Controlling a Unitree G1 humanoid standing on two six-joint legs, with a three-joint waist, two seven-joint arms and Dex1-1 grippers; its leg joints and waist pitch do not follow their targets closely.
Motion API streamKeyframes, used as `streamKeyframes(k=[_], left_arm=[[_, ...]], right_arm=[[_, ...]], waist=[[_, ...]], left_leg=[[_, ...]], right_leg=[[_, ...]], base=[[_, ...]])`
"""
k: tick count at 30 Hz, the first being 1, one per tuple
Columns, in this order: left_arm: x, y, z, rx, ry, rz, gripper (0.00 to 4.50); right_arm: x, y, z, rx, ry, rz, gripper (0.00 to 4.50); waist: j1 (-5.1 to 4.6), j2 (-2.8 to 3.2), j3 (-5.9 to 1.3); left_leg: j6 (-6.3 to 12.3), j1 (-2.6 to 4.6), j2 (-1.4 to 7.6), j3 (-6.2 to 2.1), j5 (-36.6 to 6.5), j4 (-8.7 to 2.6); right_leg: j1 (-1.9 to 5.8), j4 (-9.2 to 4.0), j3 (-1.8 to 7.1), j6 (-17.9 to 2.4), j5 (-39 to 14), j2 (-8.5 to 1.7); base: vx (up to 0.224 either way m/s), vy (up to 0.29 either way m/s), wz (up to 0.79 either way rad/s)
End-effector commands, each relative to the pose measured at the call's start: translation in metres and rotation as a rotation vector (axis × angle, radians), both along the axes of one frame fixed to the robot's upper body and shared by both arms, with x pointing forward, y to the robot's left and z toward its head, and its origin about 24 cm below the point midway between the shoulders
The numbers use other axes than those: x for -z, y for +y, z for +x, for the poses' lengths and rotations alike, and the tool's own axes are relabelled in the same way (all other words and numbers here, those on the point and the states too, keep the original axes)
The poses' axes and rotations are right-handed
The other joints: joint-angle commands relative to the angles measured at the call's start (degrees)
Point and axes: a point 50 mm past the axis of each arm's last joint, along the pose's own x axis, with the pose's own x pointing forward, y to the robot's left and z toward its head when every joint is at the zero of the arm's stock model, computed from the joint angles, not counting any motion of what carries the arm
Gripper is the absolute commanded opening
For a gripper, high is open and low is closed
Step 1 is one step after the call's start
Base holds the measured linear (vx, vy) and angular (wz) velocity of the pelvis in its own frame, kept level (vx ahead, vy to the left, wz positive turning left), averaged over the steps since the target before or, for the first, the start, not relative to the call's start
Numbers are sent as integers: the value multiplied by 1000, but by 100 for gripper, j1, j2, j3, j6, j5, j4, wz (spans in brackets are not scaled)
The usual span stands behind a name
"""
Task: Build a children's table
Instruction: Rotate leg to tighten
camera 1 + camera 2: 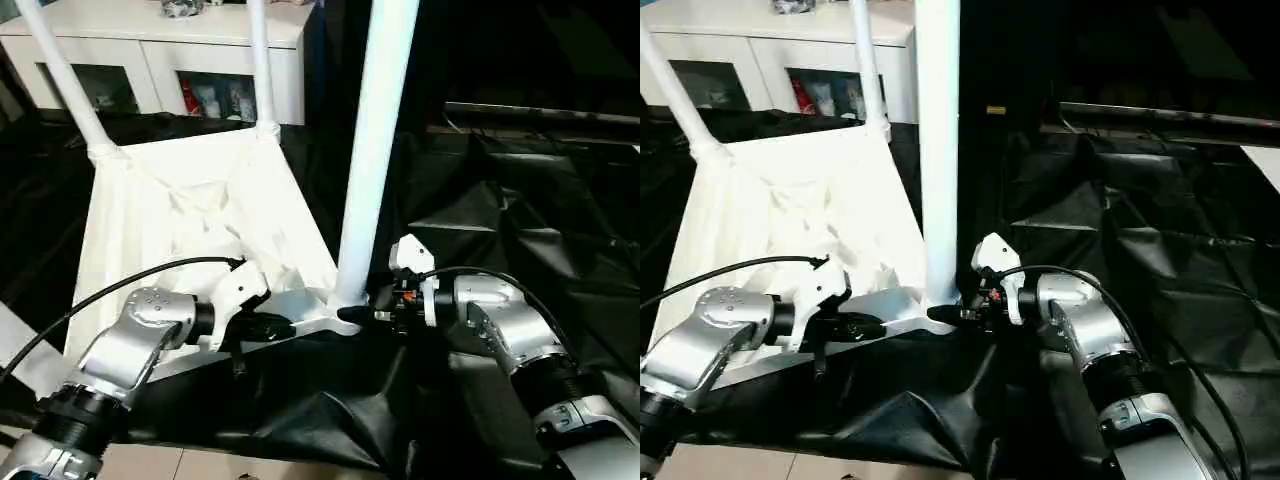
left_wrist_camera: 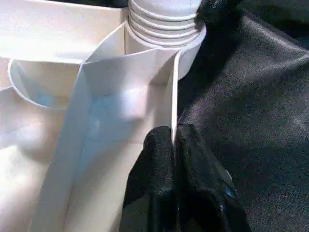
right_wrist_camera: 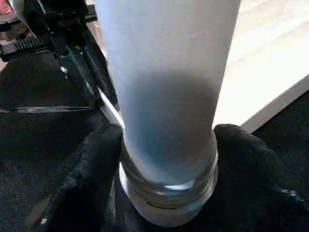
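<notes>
1. The children's table (image 1: 190, 215) lies upside down on a black sheet (image 1: 500, 230), ribbed underside up, its near edge just in front of me.
2. Four white legs rise from it: two at the far corners (image 1: 70, 85) (image 1: 260, 65), one at the near left corner, and one at the near right corner (image 1: 375, 140), standing tall between my two arms.
3. My left gripper (image 1: 275, 327) is clenched on the thin rim of the tabletop along the near edge, just beside that near corner; in the left wrist view my two fingertips (image 2: 159, 159) pinch the white wall between them.
4. My right gripper (image 3: 166, 159) has a finger on either side of the near leg's base, the black pads (image 3: 91, 159) flanking the threaded collar above the socket; the pads look to be touching it, so I count it as grasped.
5. Beyond the far edge stands a white cabinet (image 1: 160, 45) with glass-fronted compartments holding small coloured items.
6. The sheet is crumpled into folds to my right.
7. A black cable (image 1: 120, 285) loops over my left forearm.
</notes>
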Motion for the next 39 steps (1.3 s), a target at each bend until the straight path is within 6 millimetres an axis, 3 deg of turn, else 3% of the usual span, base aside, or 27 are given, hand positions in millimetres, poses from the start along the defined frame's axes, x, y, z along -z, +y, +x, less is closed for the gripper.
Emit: streamKeyframes(k=[1, 4, 8, 12, 13, 14, 17, 19, 22, 23, 25, 28, 35, 39], left_arm=[[16, 2, -9, -1, 90, 36, 0], [18, 0, -5, -61, 77, 27, 0], [22, -11, 10, -199, 28, 22, 0], [26, -32, 29, -337, -19, 17, 0], [26, -37, 33, -364, -30, 18, 0], [25, -46, 39, -402, -49, 17, 0], [23, -63, 45, -428, -68, 11, 0], [20, -75, 48, -410, -92, 8, 0], [19, -81, 47, -379, -98, -2, 0], [18, -81, 46, -363, -97, -7, 0], [18, -78, 44, -337, -89, -12, 0], [19, -65, 39, -282, -76, -12, 0], [17, -36, 16, -65, -2, -42, 0], [12, -26, 7, 6, 35, -42, 0]], right_arm=[[-1, 5, 2, -4, -3, -6, 292], [7, 9, 3, 70, 7, 2, 275], [19, 15, 12, 323, 45, 39, 268], [30, 29, 18, 553, 69, 32, 267], [32, 32, 20, 597, 71, 25, 267], [33, 38, 22, 656, 77, 12, 266], [33, 50, 25, 731, 91, 14, 266], [27, 64, 26, 693, 73, 47, 266], [22, 69, 26, 642, 19, 55, 266], [19, 69, 26, 624, 8, 73, 322], [13, 64, 27, 600, -16, 120, 322], [3, 50, 31, 548, 17, 182, 364], [-3, 16, 16, 170, -43, 37, 377], [-8, 3, 12, 78, -48, 7, 377]], waist=[[18, -37, -321], [5, -45, -313], [-43, -38, -243], [-86, -52, -215], [-93, -17, -223], [-96, -30, -224], [-92, -28, -235], [-83, -17, -244], [-56, -28, -270], [-52, -25, -271], [-41, -37, -281], [-37, -57, -302], [-13, -56, -348], [26, -48, -337]], left_leg=[[233, 53, 123, -14, -900, -353], [222, 51, 122, -8, -916, -356], [-36, 104, 120, -25, -1546, -429], [-212, 129, 110, -53, -1845, -467], [-253, 147, 100, -65, -1960, -463], [-254, 145, 105, -76, -1991, -467], [-237, 142, 96, -83, -2001, -471], [-215, 148, 107, -78, -2034, -469], [-154, 85, 111, -76, -1779, -471], [-130, 89, 113, -64, -1740, -465], [-79, 73, 113, -55, -1643, -453], [71, 39, 108, -50, -1322, -431], [372, -5, 110, -19, -616, -327], [460, 31, 127, 7, -652, -318]], right_leg=[[234, -357, 189, -1381, -222, -323], [224, -361, 196, -1388, -254, -325], [177, -487, 225, -1193, -1431, -358], [145, -570, 227, -911, -2237, -378], [129, -597, 224, -833, -2427, -385], [126, -606, 226, -773, -2488, -386], [112, -610, 223, -743, -2382, -379], [97, -620, 231, -735, -2274, -381], [144, -559, 230, -804, -1731, -371], [136, -550, 230, -860, -1578, -365], [156, -529, 231, -925, -1399, -371], [200, -488, 220, -1006, -993, -365], [250, -337, 178, -1317, 339, -323], [217, -325, 180, -1456, 329, -311]], base=[[0, 0, 0], [0, 0, 0], [0, 0, 0], [0, 0, 0], [0, 0, 0], [0, 0, 0], [0, 0, 0], [0, 0, 0], [0, 0, 0], [0, 0, 0], [0, 0, 0], [0, 0, 0], [0, 0, 0], [0, 0, 0]])
